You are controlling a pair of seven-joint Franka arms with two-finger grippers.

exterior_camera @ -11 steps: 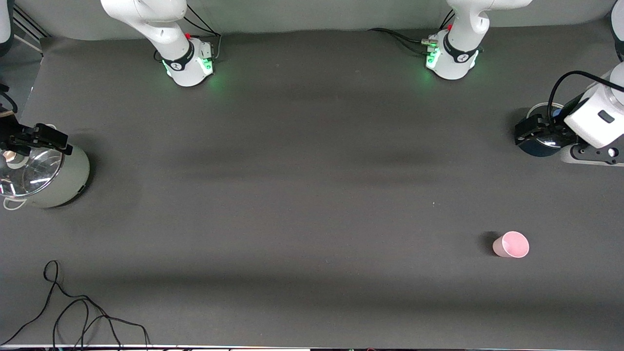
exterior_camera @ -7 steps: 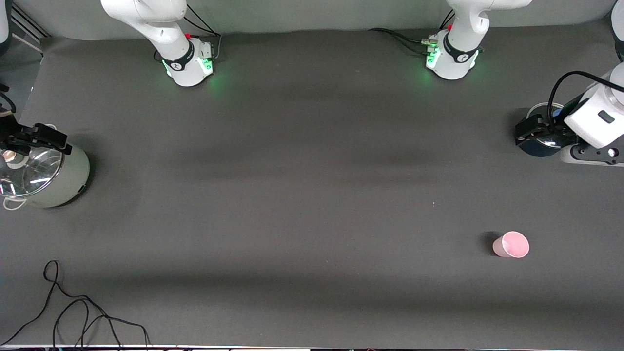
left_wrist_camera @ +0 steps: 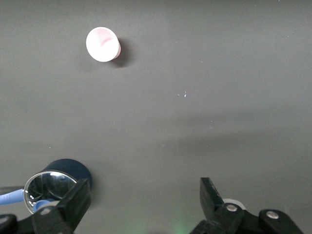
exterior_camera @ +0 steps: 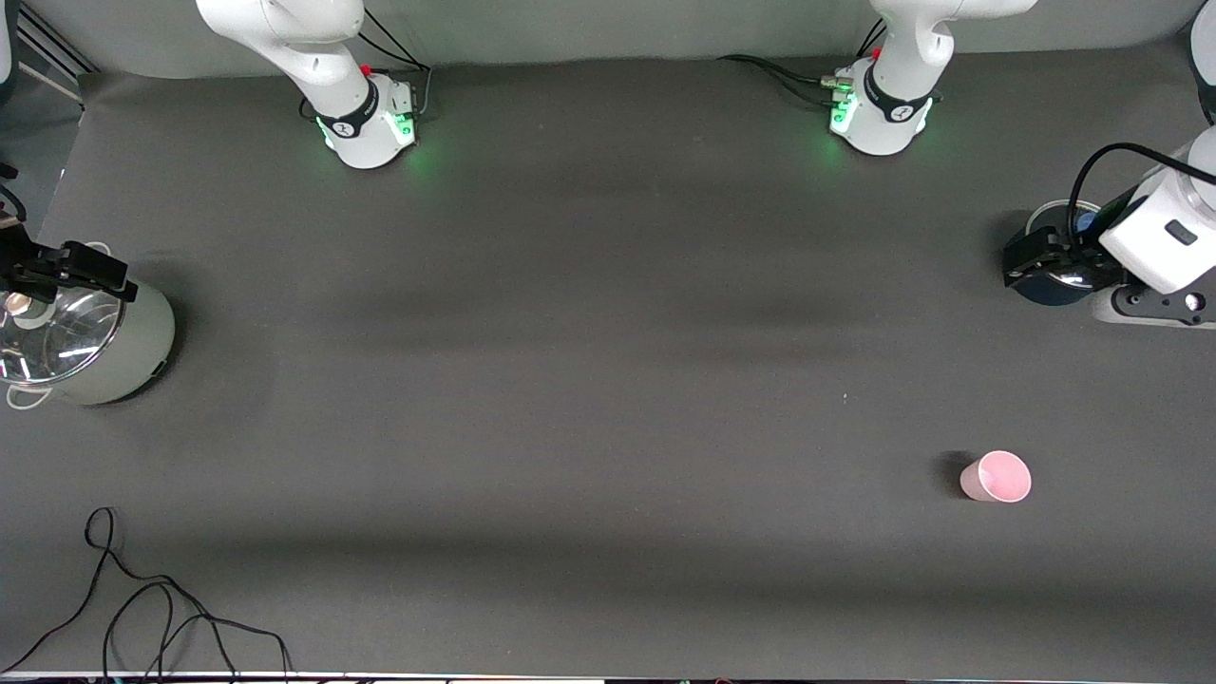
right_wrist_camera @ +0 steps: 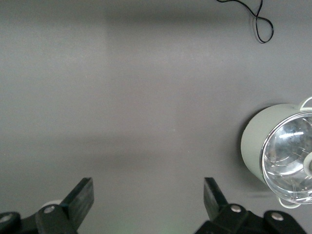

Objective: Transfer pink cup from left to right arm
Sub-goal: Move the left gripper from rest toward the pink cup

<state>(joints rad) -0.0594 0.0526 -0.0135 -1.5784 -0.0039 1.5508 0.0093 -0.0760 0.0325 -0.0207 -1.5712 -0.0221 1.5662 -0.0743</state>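
Small pale-pink tapered plastic cup upright on bench, likely light and squashable; my left end effector and right end effector, both released, should pinch its wall gently.

Table cover: a dark grey cloth spread across the whole work surface, with faint lighter bands running along its length.
Pale green pot: stands upright at the right arm's end of the table; a glass lid with a light knob sits on it, and a loop handle sticks out at the rim.
Dark blue pot: stands at the left arm's end of the table, its lid shiny and mirror-like.
Black cable: lies in loose loops near the front camera, toward the right arm's end.
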